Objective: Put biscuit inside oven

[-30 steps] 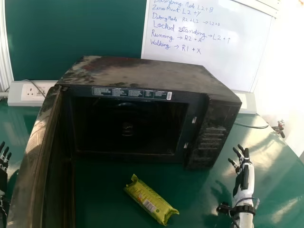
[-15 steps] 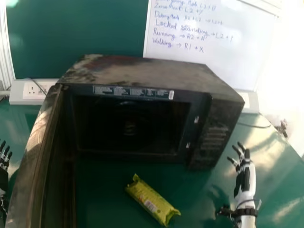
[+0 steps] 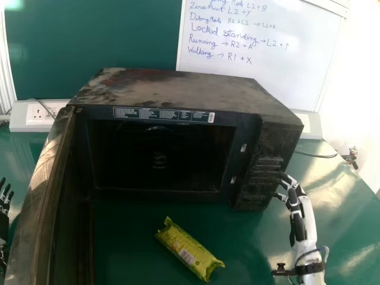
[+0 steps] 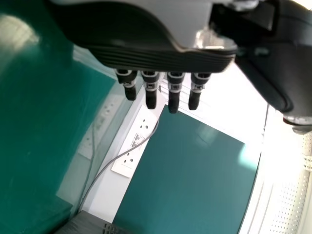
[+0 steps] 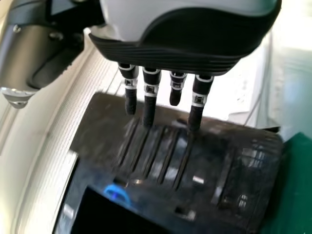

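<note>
Biscuit packet (image 3: 189, 248) lies toward the bench's (image 3: 133, 255) near edge, before the microwave (image 3: 172, 92). Left hand (image 3: 3, 221) and right hand (image 3: 301, 218) are wide.

Cropped left robot hand (image 3: 3, 224), cropped oven door (image 3: 37, 219)

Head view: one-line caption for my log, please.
Open oven, biscuit packet on the table before it, right robot hand beside the control panel.
</note>
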Available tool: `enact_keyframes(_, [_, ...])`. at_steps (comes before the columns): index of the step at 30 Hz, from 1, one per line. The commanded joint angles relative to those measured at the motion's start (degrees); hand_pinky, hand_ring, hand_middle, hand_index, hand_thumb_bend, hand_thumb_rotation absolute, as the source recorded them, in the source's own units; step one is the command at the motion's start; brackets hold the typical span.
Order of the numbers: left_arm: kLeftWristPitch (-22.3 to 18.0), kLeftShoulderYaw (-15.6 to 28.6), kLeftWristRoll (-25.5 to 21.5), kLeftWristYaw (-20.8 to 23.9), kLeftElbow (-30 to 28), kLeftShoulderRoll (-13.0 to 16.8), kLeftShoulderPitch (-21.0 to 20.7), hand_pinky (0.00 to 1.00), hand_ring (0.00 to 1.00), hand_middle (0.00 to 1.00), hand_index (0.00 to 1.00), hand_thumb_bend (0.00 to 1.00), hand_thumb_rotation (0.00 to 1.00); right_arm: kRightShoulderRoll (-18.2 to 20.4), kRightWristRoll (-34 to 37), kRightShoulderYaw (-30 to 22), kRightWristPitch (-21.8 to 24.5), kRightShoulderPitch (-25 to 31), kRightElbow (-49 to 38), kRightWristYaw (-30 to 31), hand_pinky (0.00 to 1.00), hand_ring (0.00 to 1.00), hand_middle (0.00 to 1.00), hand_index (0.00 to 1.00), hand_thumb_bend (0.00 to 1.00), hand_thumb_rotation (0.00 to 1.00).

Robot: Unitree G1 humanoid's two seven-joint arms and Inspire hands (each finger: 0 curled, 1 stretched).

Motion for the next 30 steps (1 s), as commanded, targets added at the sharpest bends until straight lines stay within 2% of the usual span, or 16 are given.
enact_keyframes(1, [0.14,-1.22,0.70,0.54,1.79,-2.32,1.40,1.00,0.95,0.96,1.00,0.18,0.00,-0.62,-1.41,0.30,1.36,1.03,-2.55,-0.75,0.71,0.78,0.80,0.87,1.00,0.94])
enact_keyframes(5, [0.30,-1.31,0.44,0.89,1.74,-2.43,1.31,1.00,0.94,0.95,1.00,0.18,0.00,-1.31,-4.54,0.53,3.97,2.18,-6.54,-1.44,0.70,0.77,0.80,0.87,1.00,0.95])
enact_keyframes(13, [-0.03,-1.37,0.38,0.47,2.14,-2.25,1.24,1.00,0.94,0.95,1.00,0.17,0.00,-2.80,-5.73,1.25,6.33,3.49,-10.41,-0.23,0.70,0.77,0.81,0.87,1.00,0.90])
enact_keyframes(19, [-0.25,-1.37,0.48,0.36,2.89,-1.99,0.98,1.00,0.94,0.95,1.00,0.18,0.00,-3.70,-4.28,1.70,8.29,4.49,-13.45,2.23,0.78,0.82,0.83,0.90,1.00,0.84])
enact_keyframes(26, [0.29,-1.68,0.38,0.98,1.56,-2.39,1.45,1.00,0.95,0.96,1.00,0.18,0.00,-4.98,-3.70,1.86,8.56,4.92,-14.39,4.91,0.76,0.85,0.86,0.93,1.00,0.81])
enact_keyframes(30, [-0.12,-1.77,0.38,0.71,1.88,-2.34,1.40,1.00,0.95,0.96,1.00,0.18,0.00,-5.40,-3.48,2.10,10.20,5.47,-16.20,6.16,0.82,0.87,0.87,0.95,1.00,0.79])
